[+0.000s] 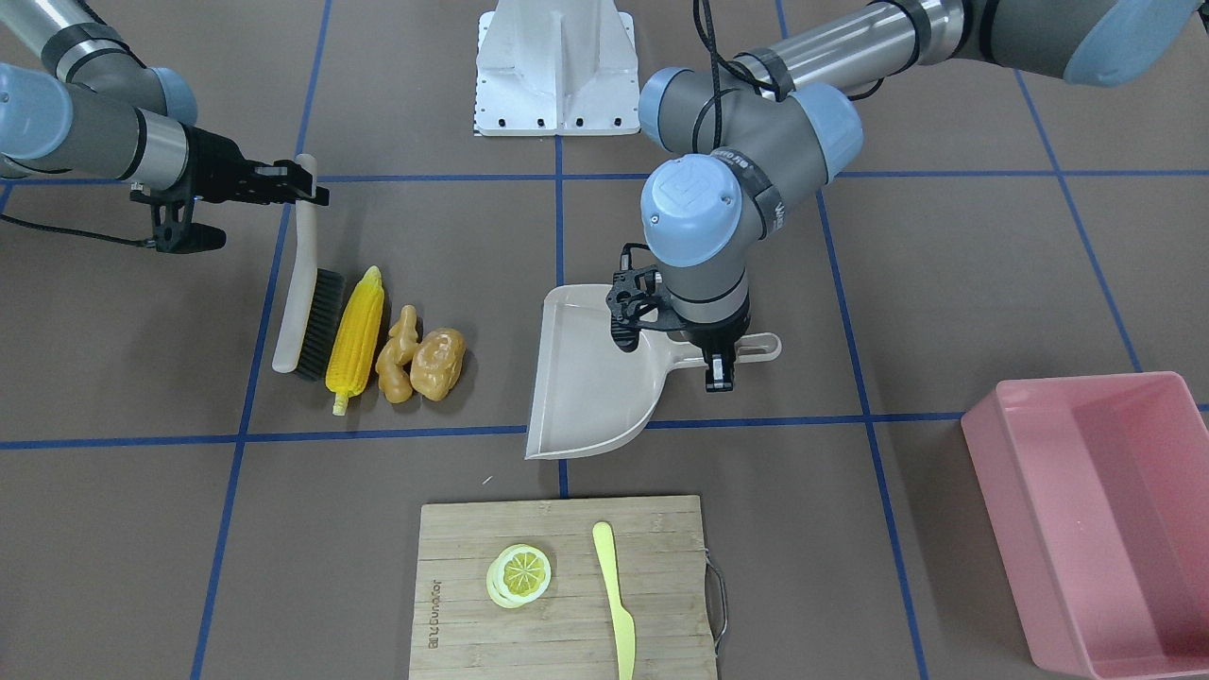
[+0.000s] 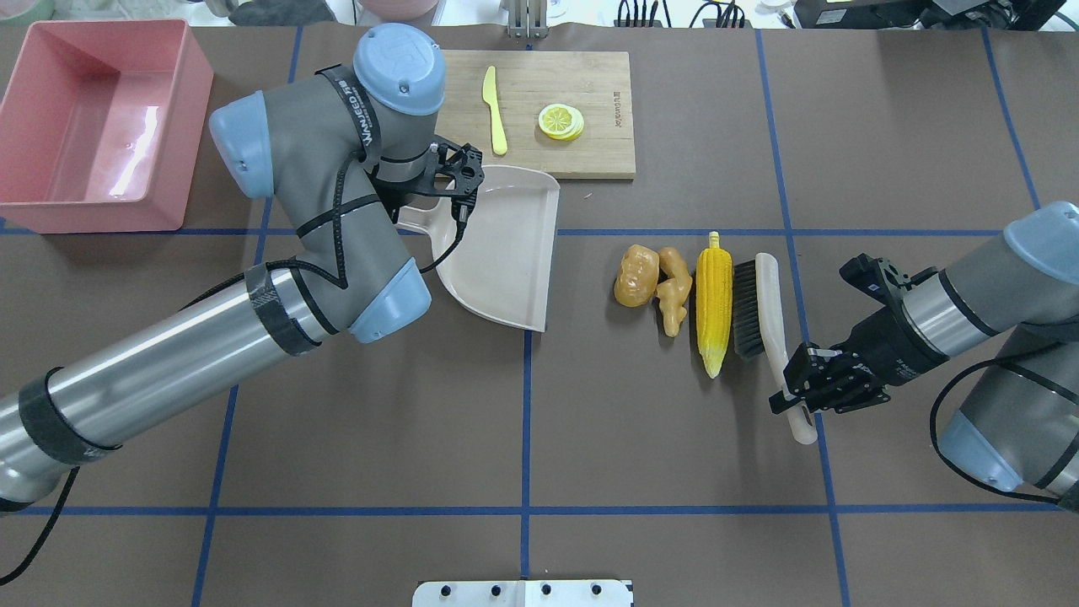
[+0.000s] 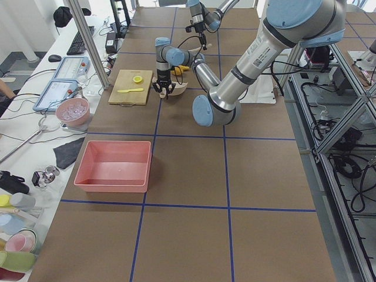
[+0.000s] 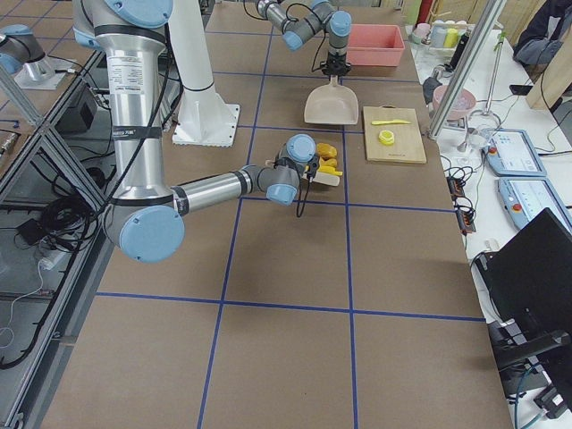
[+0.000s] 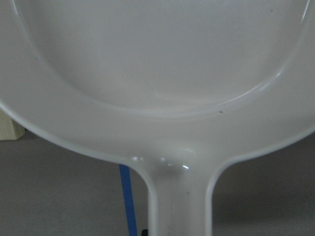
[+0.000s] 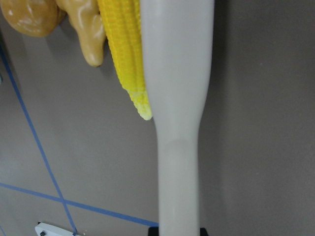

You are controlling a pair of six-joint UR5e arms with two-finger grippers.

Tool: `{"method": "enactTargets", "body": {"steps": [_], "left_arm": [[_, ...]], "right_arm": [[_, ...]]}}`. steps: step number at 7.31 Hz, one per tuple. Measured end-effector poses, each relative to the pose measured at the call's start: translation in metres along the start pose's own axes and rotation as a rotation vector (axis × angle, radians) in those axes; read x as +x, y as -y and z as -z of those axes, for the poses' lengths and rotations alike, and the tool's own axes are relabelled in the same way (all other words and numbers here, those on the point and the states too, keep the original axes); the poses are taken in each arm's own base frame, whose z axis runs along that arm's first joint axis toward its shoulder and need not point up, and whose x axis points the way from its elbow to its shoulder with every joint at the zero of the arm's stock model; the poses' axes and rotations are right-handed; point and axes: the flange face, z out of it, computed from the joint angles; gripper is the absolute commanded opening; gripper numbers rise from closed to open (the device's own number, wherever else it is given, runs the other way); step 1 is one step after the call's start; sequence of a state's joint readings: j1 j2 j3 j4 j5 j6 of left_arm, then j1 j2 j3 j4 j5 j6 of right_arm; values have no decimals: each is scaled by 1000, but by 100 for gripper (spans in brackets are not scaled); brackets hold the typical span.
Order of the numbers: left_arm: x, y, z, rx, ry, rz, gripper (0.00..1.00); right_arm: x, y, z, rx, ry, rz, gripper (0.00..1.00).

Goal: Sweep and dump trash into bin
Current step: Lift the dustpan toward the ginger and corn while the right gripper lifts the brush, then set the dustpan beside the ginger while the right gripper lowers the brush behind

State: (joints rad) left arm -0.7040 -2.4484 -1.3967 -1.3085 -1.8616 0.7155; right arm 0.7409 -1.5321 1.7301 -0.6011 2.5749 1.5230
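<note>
The trash lies in a row: the yellow corn cob point(image 1: 356, 340), the tan ginger root point(image 1: 397, 354) and the brown potato lump point(image 1: 438, 362). The corn rests against the bristles of a beige brush point(image 1: 307, 283). My right gripper point(image 1: 302, 189) is shut on the brush handle point(image 6: 179, 123). My left gripper point(image 1: 720, 364) is shut on the handle of the beige dustpan point(image 1: 590, 378), whose mouth faces the trash, a gap away. The pink bin point(image 1: 1096, 510) stands empty, far beyond the dustpan.
A wooden cutting board point(image 1: 453, 604) carries a lemon slice point(image 1: 519, 574) and a yellow-green knife point(image 1: 614, 595), close to the dustpan's far side. A white mount base point(image 1: 555, 66) sits at the robot's edge.
</note>
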Motion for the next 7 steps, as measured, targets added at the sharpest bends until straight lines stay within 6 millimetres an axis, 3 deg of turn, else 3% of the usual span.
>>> {"method": "enactTargets", "body": {"steps": [4,7], "left_arm": [[1,25,-28,54,-32,-26,0],[1,33,-30,85,-63,-28,0]], "right_arm": [[-28,-6,-16,-27,20,-25,0],[-38,-6,-16,-29,29,-33,0]]}}
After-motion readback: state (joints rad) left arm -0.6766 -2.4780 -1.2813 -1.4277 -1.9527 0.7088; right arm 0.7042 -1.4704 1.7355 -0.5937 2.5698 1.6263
